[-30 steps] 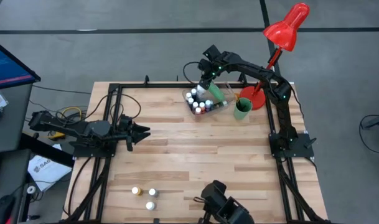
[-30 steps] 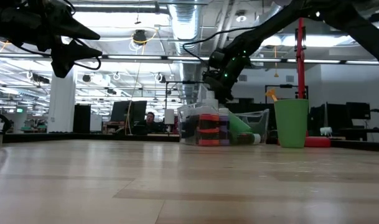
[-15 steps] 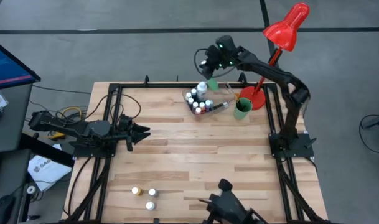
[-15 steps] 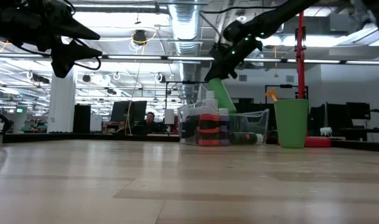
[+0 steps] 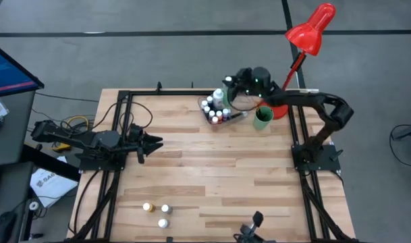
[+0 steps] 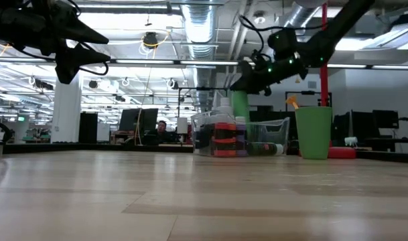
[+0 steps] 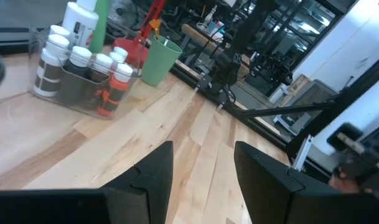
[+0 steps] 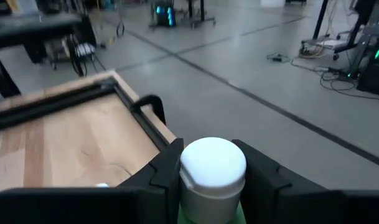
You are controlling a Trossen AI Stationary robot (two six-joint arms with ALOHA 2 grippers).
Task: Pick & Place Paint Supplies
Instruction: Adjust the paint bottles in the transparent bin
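high view, green bottle (image 5: pixel 225 96) above tray (image 5: pixel 235 116) edge

Green bottle (image 8: pixel 211 214) body behind right fingers (image 8: pixel 167 168).

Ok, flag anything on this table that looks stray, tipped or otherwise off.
Three tiny bottles stand alone near the table's front edge, far from the clear tray holding the rest. The right gripper holds the tall green bottle lifted above that tray. Nothing looks spilled.

Large legible letters on the white sheet at left
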